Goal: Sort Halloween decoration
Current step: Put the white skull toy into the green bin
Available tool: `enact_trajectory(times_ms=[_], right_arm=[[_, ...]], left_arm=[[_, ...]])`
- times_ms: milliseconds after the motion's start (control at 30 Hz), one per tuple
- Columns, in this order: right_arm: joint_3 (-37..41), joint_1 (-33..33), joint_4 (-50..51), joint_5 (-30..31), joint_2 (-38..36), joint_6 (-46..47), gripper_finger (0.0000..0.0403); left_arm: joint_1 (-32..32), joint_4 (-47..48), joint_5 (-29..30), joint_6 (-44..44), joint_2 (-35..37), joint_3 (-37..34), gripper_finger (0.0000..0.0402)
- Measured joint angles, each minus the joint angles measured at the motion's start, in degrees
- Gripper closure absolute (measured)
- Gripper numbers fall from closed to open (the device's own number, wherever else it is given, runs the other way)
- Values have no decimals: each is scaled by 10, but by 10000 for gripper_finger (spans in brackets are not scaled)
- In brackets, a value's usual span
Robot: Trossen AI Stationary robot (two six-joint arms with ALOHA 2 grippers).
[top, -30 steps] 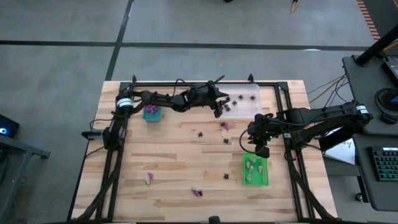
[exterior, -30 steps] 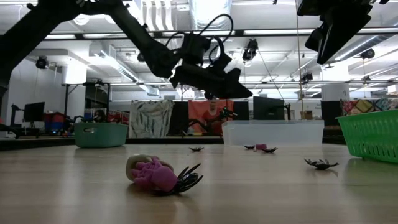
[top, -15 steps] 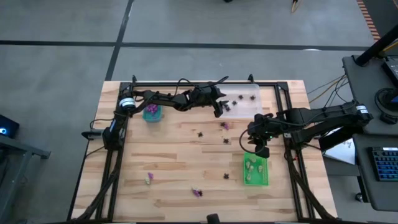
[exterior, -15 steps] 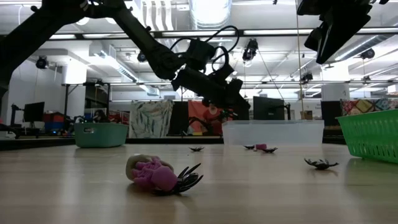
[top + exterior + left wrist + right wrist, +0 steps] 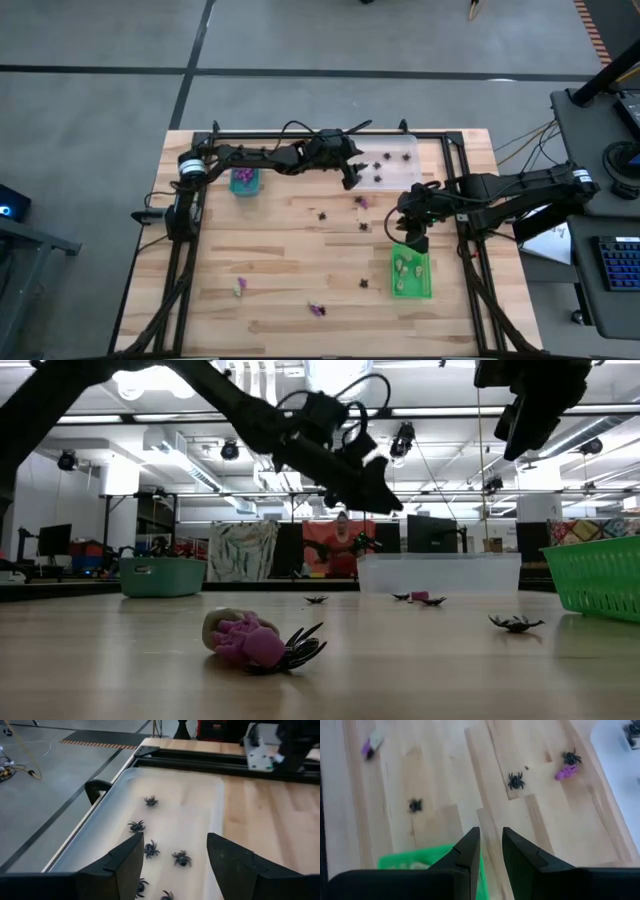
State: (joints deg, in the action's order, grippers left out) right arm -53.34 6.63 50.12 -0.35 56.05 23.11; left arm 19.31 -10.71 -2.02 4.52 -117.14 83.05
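My left gripper [image 5: 352, 176] hangs spread and empty over the clear tray [image 5: 400, 178] at upper centre, black spiders [image 5: 151, 849] inside, while my right gripper [image 5: 491, 851], fingers narrowly apart holding nothing, could scatter loose decorations [image 5: 363, 226] mid-table by dropping carelessly.

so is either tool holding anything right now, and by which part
Nothing is held. The left tool hangs open and empty over the clear tray of black spiders. The right tool, nearly closed, has nothing between its fingers above the green tray.
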Motion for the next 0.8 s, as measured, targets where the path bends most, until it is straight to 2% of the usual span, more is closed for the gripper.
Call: enact_trajectory(times_ms=[167,300,500,800], right_arm=[[0,0,-3,25,3,81,330],[0,1,-20,25,20,99,330],[-1,1,-29,22,71,106,330],[-43,1,-25,19,171,89,330]], left_arm=[[-26,47,0,-5,60,-16,208],[-57,58,0,-10,122,-59,209],[-113,62,3,-63,235,-158,209],[-203,71,58,-171,378,-303,210]])
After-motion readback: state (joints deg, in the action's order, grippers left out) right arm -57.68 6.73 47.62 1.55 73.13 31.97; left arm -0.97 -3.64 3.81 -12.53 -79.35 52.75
